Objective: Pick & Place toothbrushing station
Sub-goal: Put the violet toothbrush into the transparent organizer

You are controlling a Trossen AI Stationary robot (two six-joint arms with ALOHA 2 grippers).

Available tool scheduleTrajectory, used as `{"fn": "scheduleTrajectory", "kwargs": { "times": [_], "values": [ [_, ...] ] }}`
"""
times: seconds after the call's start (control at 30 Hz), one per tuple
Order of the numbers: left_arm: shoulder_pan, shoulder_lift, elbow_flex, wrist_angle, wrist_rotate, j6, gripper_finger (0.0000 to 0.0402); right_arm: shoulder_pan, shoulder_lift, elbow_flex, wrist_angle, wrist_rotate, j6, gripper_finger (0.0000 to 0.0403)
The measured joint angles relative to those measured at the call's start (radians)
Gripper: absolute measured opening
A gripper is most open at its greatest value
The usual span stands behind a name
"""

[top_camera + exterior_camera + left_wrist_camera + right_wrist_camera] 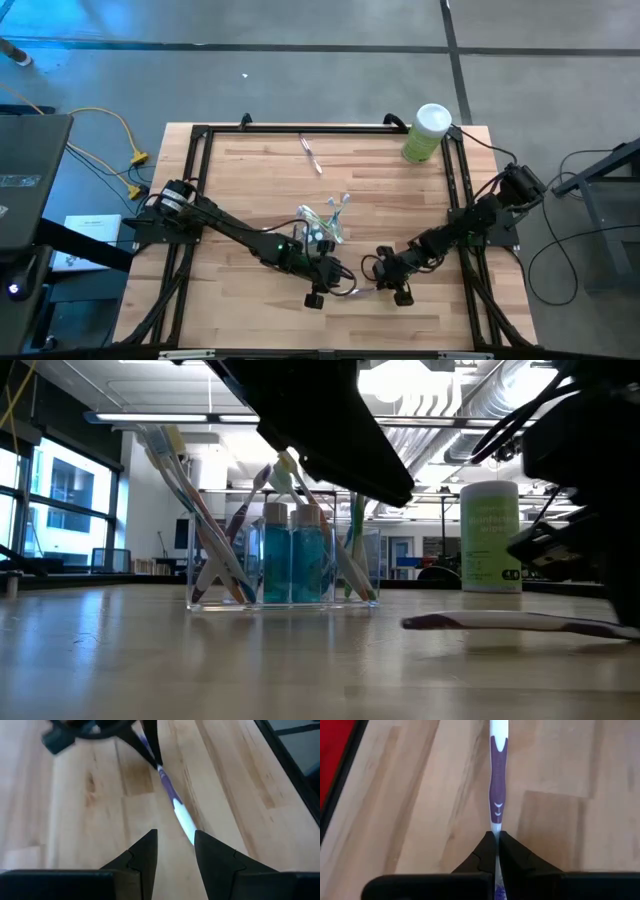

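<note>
A purple-and-white toothbrush (496, 785) is held just above the counter (250, 190) near its front edge, well apart from the clear cup (284, 565) holding the other brushes. The right tool (497, 840) is clenching one end of its handle; the left tool (175, 845) is hovering over the other end, fingers parted. To do this well, the left tool should be closing squarely across the handle before the right lets go.

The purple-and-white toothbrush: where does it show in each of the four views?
High view: purple-and-white toothbrush between both grippers, near the front edge.
Low view: held just above the counter at right.
Left wrist view: running diagonally beyond the left gripper.
Right wrist view: pinched in the right gripper.
Shared landmark: the right gripper's grip on it.
</note>
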Motion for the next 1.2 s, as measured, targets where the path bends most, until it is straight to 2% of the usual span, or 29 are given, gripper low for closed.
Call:
{"fn": "scheduleTrajectory", "kwargs": {
  "times": [0.17, 0.5, 0.77, 0.9, 1.07, 1.2],
  "values": [
    [0.0, -0.043, 0.001, -0.011, -0.101, 0.018, 0.0124, -0.029, 0.0, 0.0, 0.0, -0.005, -0.063, 0.0004],
    [0.0, -0.051, 0.0, -0.011, -0.306, 0.069, 0.0124, -0.094, -0.001, 0.003, -0.036, -0.042, -0.213, 0.0004],
    [0.005, -0.051, 0.0, -0.01, -0.322, -0.002, 0.0124, -0.1, -0.002, 0.005, -0.045, -0.053, -0.311, 0.0004],
    [-0.015, -0.051, -0.001, -0.105, -0.322, -0.1, 0.0124, -0.077, -0.002, 0.001, -0.019, -0.026, -0.313, 0.0004],
    [-0.086, -0.049, -0.001, -0.198, -0.329, -0.09, 0.0124, -0.047, 0.0, -0.004, 0.033, 0.018, -0.229, 0.0004],
    [-0.159, -0.028, -0.004, -0.213, -0.47, -0.089, 0.0124, -0.026, 0.003, -0.005, 0.067, 0.052, -0.181, 0.0004]
  ]
}}
